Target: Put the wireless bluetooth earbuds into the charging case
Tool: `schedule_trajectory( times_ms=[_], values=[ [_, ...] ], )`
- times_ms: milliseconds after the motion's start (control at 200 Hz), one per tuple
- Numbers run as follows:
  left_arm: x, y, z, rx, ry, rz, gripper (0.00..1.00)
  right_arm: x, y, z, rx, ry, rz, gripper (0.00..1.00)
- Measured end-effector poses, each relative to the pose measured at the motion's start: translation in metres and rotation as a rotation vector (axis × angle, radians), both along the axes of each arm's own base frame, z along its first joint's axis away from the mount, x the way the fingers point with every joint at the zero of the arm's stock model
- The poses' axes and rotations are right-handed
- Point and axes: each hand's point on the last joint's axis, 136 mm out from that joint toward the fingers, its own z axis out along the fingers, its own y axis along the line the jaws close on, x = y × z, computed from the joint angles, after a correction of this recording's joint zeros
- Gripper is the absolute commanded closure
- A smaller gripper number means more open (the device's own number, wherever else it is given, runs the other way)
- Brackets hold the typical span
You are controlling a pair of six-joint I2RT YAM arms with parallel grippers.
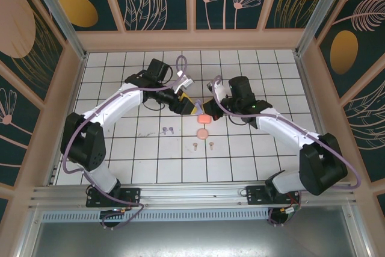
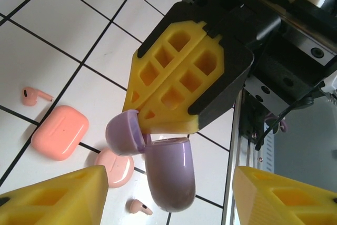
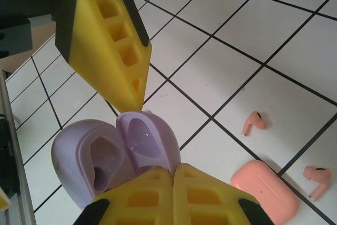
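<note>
— Two lilac earbuds [image 1: 168, 129] are lying on the tabletop [image 1: 120, 161], toward its near edge from your left end effector [image 2: 171, 171], the closer one.
— And the case?
— Your right end effector [image 3: 172, 172] is pinching the open lilac case [image 3: 89, 156], clamped shut; the left is hovering beside it, spread open, holding nothing.

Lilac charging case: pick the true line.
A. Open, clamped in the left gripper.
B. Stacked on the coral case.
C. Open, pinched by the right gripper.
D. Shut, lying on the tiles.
C: the lilac charging case hangs with its lid flipped open from the shut fingertips of the right gripper, while the left gripper has its fingers standing apart.
</note>
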Motion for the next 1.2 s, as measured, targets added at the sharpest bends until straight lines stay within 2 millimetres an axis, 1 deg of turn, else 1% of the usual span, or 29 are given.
schedule_trajectory(
  times_ms=[120,365,545,631,716,871,1056,1166,1201],
  values=[
    [-0.001,-0.001,0.0,-0.008,0.007,-0.007,0.4,0.003,0.003,0.0,-0.002,0.002,0.005,1.0],
    [0.001,-0.002,-0.012,0.005,0.032,-0.012,0.41,0.005,0.006,0.001,-0.004,-0.006,0.013,1.0],
    [0.002,-0.003,-0.018,0.013,0.045,-0.011,0.48,0.002,0.01,0.0,-0.005,-0.004,0.03,1.0],
    [0.002,-0.003,-0.021,0.019,0.053,-0.01,0.54,0.002,0.01,-0.002,-0.008,0.0,0.031,1.0],
    [0.003,-0.003,-0.024,0.024,0.06,-0.01,0.58,0.002,0.01,-0.003,-0.011,0.002,0.03,1.0],
    [0.002,-0.003,-0.024,0.019,0.064,-0.014,0.66,0.004,0.009,-0.004,-0.018,-0.001,0.02,1.0],
    [0.0,-0.005,-0.022,0.005,0.07,-0.024,0.84,0.005,0.008,-0.004,-0.022,-0.003,0.014,1.0],
    [0.0,-0.004,-0.023,0.002,0.072,-0.022,1.0,0.006,0.008,-0.005,-0.025,-0.004,0.01,1.0],
    [0.0,-0.005,-0.024,-0.001,0.071,-0.023,1.0,0.006,0.007,-0.005,-0.027,-0.003,0.008,1.0]
  ],
)
